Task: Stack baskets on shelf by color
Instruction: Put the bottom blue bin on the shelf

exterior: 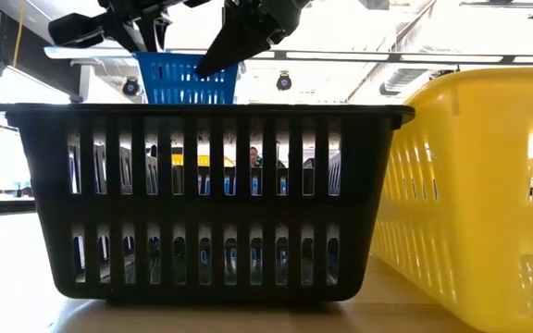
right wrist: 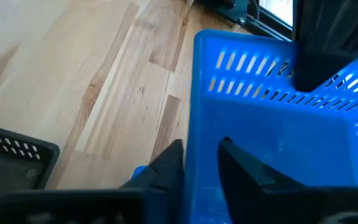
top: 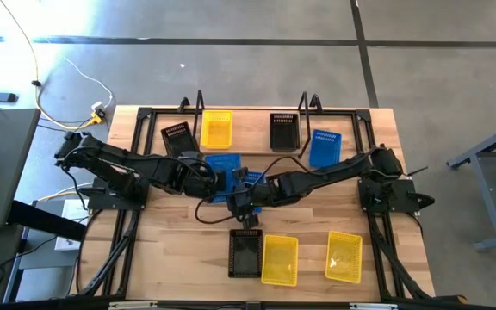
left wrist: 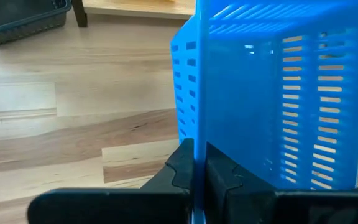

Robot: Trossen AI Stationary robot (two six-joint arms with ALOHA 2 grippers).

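Blue slotted basket (left wrist: 272, 93), pale wood table (left wrist: 73, 124)

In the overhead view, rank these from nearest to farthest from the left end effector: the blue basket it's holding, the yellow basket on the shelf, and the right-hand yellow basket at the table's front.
1. Blue basket, gripped by the left end effector at mid-table.
2. Shelf yellow basket, just behind it.
3. Front-right yellow basket, far across the table.

bare table (top: 170, 232) at front left, three baskets block front right, both arms crowd the middle
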